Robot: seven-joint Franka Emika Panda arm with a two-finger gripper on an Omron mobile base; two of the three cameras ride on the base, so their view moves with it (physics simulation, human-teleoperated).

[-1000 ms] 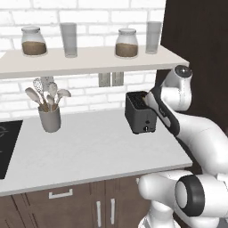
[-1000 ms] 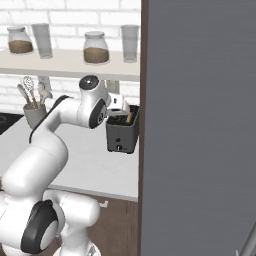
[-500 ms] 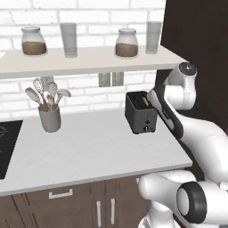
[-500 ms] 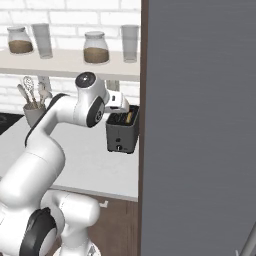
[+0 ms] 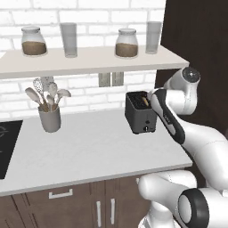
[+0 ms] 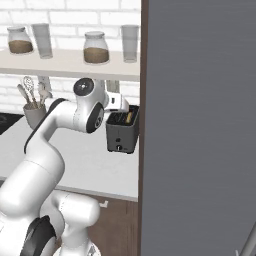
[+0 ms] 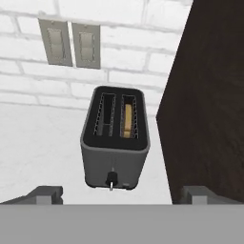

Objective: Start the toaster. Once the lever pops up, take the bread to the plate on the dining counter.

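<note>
Hand view: fingers (image 7: 122, 195) now spread (previously narrower) before toaster (image 7: 114, 143), bread (image 7: 127, 121) inside.

The jaws have spread wide and the arm is still close to the toaster (image 5: 140, 113).

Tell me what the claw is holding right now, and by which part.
Nothing. The claw is open, its fingertips spread wide and hovering in front of the toaster. The bread sits in the toaster's right slot, untouched.
</note>
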